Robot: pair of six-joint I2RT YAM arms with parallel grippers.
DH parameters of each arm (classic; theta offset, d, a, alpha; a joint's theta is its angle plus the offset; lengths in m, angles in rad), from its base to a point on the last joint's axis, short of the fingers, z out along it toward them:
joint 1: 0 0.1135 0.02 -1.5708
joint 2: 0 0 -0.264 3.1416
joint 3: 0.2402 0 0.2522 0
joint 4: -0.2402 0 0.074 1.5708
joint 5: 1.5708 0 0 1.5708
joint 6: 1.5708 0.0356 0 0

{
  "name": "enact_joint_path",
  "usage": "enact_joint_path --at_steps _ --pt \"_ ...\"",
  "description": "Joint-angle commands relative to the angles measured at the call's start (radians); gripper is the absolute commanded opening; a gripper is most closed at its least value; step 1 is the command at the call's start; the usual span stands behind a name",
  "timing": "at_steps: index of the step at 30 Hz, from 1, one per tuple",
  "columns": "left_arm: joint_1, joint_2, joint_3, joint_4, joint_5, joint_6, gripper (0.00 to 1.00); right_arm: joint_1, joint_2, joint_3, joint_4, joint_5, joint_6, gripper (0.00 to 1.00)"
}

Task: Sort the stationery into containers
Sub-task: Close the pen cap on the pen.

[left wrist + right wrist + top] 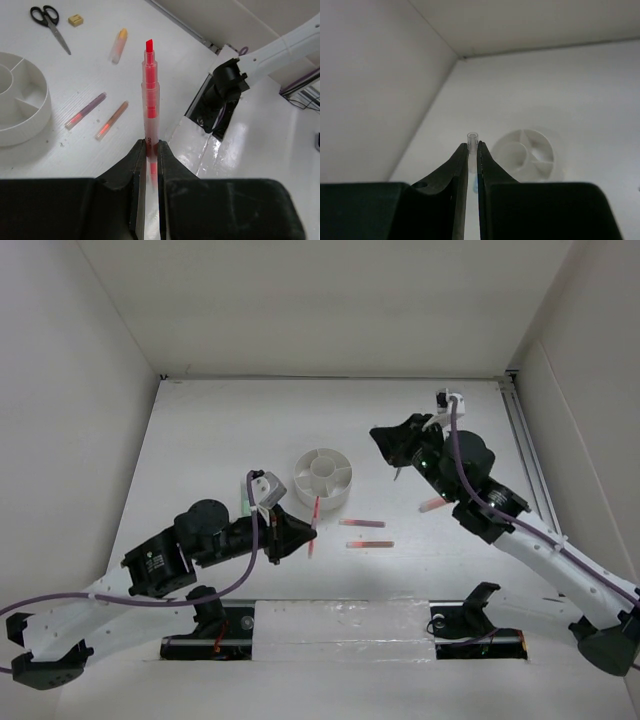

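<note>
1. White table (pixel 220 420): carries everything listed.
2. Round white plastic desk organizer (pixel 325 502): a centre cup ringed by divided compartments, and no item shows inside it in any view.
3. Left claw (pixel 150 147): clamped near the middle of 1 thin translucent red pen (pixel 151 90).
   - The pen's long axis runs straight out of the claw toward 12 o'clock, tip leading.
   - In the left wrist view the organizer lies at 10 o'clock from the claw. In the top view it lies at 12 to 1 o'clock, with its wall just beside the pen.
   - The left arm looks the nearer of the 2, so the drop likely depends on swinging the tip over the rim.
4. Right claw (pixel 471 146): pinched on 1 short clear-ended tube with a blue fleck (pixel 472 136), probably the blue marker. The organizer lies at 2 o'clock beyond its tips.
5. Black-handled scissors (pixel 47 20): on the table, hidden under the right arm in the top view.
6. 2 loose thin pinkish pens (pixel 85 110) (pixel 112 120): lying parallel on the table, near the organizer.
7. Orange-yellow marker (pixel 119 45): lying on the table.
8. Short green marker (pixel 245 498): partly cut off by the left wrist.
9. Tiny tan eraser (pixel 75 20): just beside the scissors.
</note>
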Motion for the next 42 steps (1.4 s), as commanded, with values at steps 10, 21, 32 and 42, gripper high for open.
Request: enact_joint_path --at_steps 10,21,32,42 --pt "-0.003 0.0 -0.012 0.168 0.195 -0.037 0.0 0.057 -0.09 -0.302 0.864 -0.271 0.098 0.0" --pt "0.015 0.037 -0.023 0.168 0.25 -0.047 0.0 0.158 -0.061 -0.254 0.866 -0.39 0.026 0.0" --pt "0.04 0.028 -0.032 0.178 0.278 -0.037 0.0 0.225 -0.117 -0.285 0.788 -0.411 0.003 0.0" --pt "0.04 0.019 -0.032 0.178 0.259 -0.037 0.0 0.279 -0.156 -0.323 0.719 -0.408 -0.056 0.0"
